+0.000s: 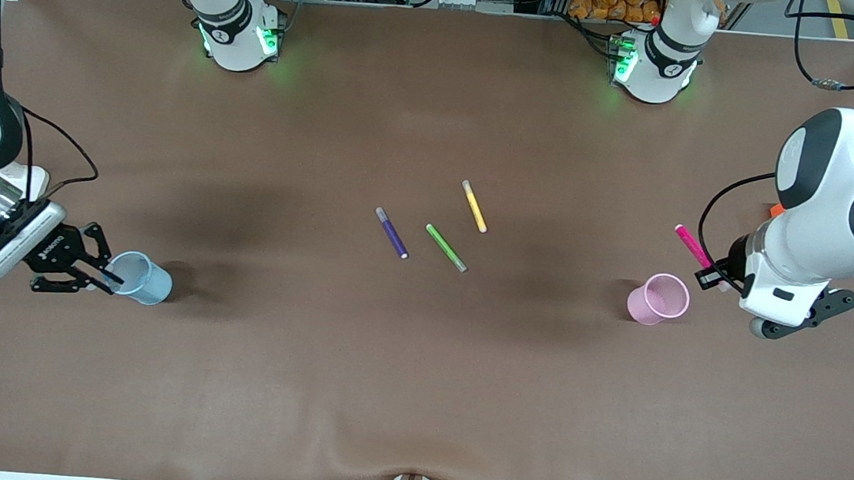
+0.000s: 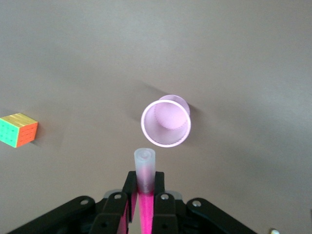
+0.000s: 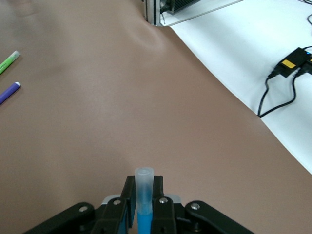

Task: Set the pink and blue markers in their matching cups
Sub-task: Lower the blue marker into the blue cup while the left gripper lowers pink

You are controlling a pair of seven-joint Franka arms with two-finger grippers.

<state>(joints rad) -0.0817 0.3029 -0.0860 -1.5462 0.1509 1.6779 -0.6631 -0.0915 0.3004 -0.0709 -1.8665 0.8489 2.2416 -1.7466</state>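
Now: each arm holds a marker close to its matching cup, on a plain brown table point(image 1: 414, 386).

Left gripper point(image 2: 144, 201), fingers closed on the pink marker point(image 1: 692, 246), hangs near the pink cup point(image 1: 659, 299) at the left arm's end; the left wrist view shows the marker's pale cap pointing toward the cup's open mouth, not inside. Right gripper point(image 1: 102, 264), fingers clamped on the blue marker point(image 3: 144, 197), hangs well higher than the rim of the blue cup point(image 1: 142, 278) at the right arm's end. Mid-table lie a purple pen point(image 1: 391, 232), green pen point(image 1: 446, 247) and yellow pen point(image 1: 474, 205), apart from each other. A colour cube point(image 2: 18, 129) rests near the pink cup. Cables and racks line the table edge by the arm bases.
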